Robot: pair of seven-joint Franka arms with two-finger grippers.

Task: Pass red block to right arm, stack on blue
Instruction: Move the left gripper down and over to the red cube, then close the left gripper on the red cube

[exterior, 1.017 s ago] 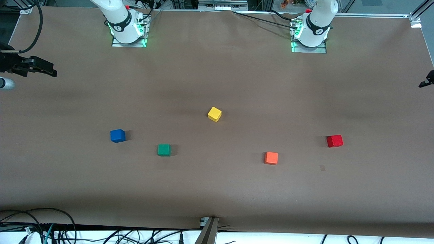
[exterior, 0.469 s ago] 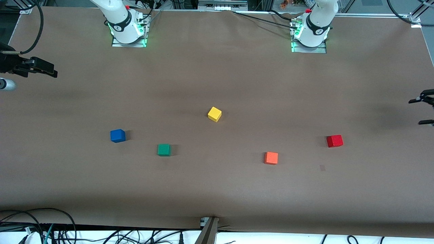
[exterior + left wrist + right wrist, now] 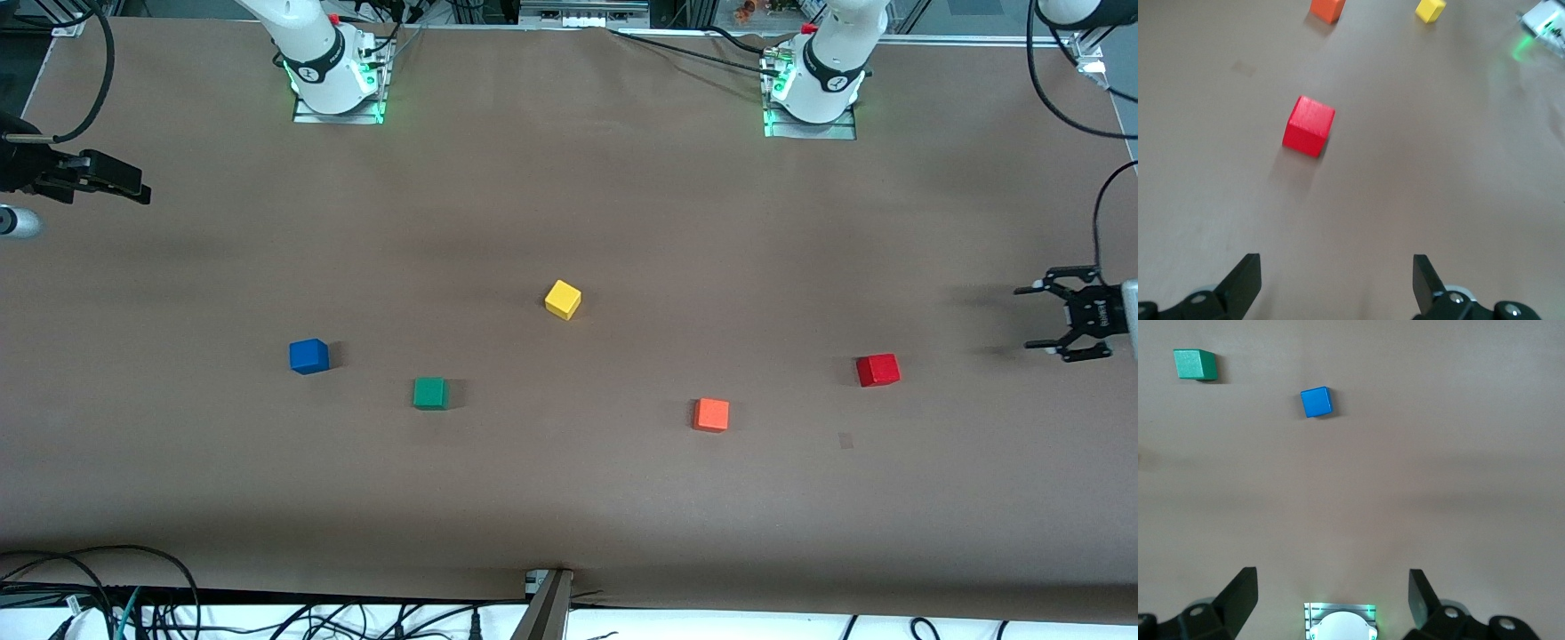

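The red block (image 3: 877, 370) sits on the brown table toward the left arm's end; it also shows in the left wrist view (image 3: 1309, 126). The blue cube (image 3: 308, 356) sits toward the right arm's end and shows in the right wrist view (image 3: 1317, 402). My left gripper (image 3: 1027, 317) is open and empty over bare table between the red block and the table's end, its jaws (image 3: 1335, 270) pointing at the block. My right gripper (image 3: 124, 182) is open and empty (image 3: 1331, 583), waiting over its own end of the table.
A green cube (image 3: 430, 393) lies beside the blue one, nearer the front camera. A yellow cube (image 3: 563, 300) sits mid-table. An orange cube (image 3: 711, 415) lies beside the red block, toward the middle. The arm bases (image 3: 331, 80) (image 3: 811, 89) stand along the table's edge.
My left gripper has come in from the table's end toward the red block and now shows fully, open. The right gripper and all the cubes have not moved.
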